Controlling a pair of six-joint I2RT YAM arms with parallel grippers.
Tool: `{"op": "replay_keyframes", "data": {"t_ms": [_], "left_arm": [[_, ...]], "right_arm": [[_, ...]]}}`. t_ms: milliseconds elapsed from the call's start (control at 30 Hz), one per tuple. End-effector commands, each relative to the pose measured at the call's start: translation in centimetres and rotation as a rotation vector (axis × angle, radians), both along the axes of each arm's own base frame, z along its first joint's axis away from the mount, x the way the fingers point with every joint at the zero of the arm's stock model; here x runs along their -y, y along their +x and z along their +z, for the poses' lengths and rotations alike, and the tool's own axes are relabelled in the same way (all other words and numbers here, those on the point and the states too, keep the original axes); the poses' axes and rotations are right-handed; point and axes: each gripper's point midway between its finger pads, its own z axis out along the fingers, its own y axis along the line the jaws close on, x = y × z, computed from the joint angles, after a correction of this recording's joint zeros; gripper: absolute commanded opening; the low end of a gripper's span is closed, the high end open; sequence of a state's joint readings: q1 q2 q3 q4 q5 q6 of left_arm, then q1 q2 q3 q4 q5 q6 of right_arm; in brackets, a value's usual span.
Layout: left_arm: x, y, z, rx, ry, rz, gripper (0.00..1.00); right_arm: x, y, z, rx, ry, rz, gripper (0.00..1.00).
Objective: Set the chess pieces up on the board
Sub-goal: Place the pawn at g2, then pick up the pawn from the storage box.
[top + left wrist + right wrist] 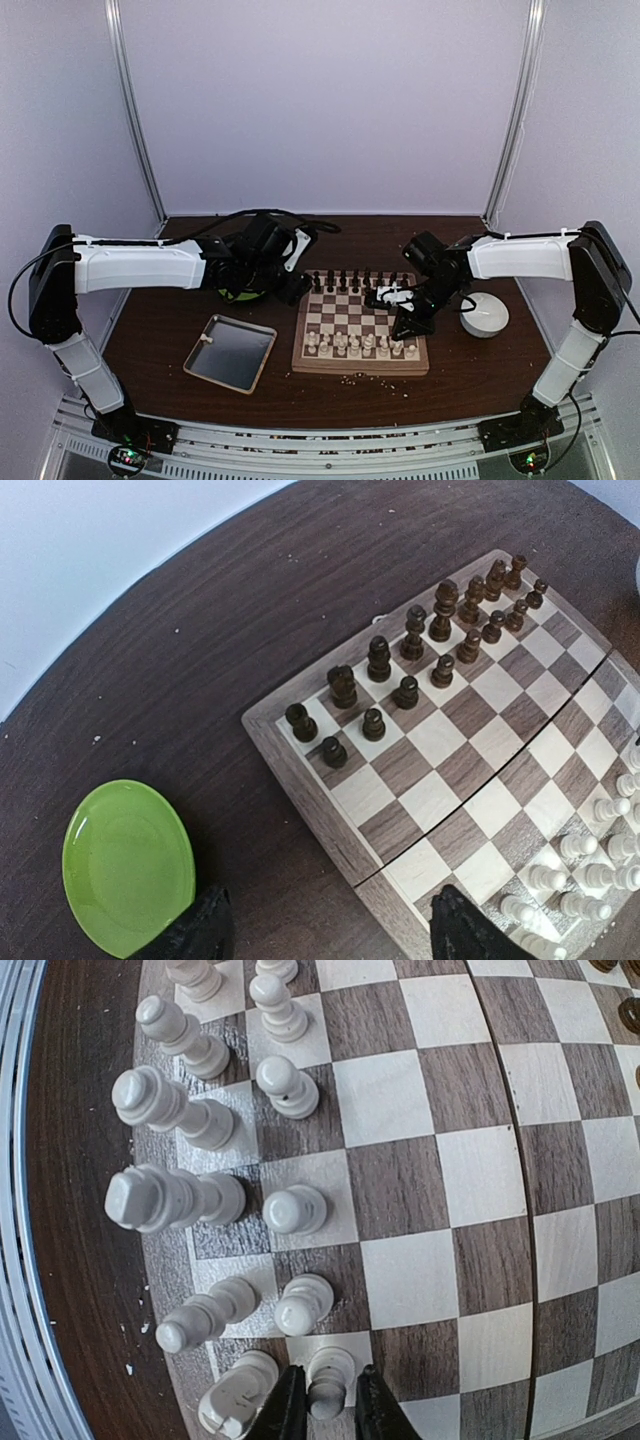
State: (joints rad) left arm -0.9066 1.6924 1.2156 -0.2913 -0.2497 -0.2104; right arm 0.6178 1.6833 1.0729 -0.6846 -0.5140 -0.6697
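The wooden board (300, 345) lies mid-table. Dark chess pieces (355, 280) fill its two far rows, also seen in the left wrist view (410, 665). White chess pieces (360, 345) stand in the two near rows. My right gripper (405, 325) is low over the board's near right part; in the right wrist view it (328, 1395) is slightly open around a white pawn (328, 1380) standing on a light square of the board (480, 1180). My left gripper (330, 925) is open and empty above the board's left rim (310, 800).
A silver metal tray (230, 352) lies left of the board. A green plate (125, 865) sits on the table under the left arm. A white round object (484, 314) sits right of the board. Pale crumbs (365, 378) lie by the board's near edge.
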Motion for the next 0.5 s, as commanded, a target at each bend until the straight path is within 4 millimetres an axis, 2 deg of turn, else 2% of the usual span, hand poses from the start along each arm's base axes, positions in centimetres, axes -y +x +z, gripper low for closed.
{"op": "replay_keyframes", "data": {"t_ms": [0,67,133,200,267,367,467], "left_arm": [[-0.1,0.2,0.7,0.005,-0.027,0.010,0.69],[-0.6,0.1,0.8,0.003,-0.012,0.023,0.69],[-1.9,-0.2,1.0,-0.004,0.011,0.061,0.69],[-3.6,-0.5,0.9,-0.017,0.041,0.120,0.69],[-6.1,-1.0,0.3,-0.057,0.085,0.209,0.67],[-10.4,-2.4,-1.2,-0.140,0.149,0.380,0.63],[-13.4,-4.4,-2.9,-0.211,0.174,0.449,0.61]], "right_arm": [[-0.5,0.3,0.9,0.011,0.011,-0.010,0.21],[-0.7,0.2,2.3,-0.007,0.033,-0.017,0.24],[-1.1,0.3,5.1,-0.013,0.083,-0.028,0.26],[-0.9,0.7,7.4,0.023,0.114,-0.046,0.28],[-0.6,1.1,8.9,0.069,0.132,-0.063,0.29],[-0.2,1.3,9.6,0.101,0.145,-0.084,0.29],[-0.3,1.2,9.3,0.090,0.170,-0.110,0.29]]}}
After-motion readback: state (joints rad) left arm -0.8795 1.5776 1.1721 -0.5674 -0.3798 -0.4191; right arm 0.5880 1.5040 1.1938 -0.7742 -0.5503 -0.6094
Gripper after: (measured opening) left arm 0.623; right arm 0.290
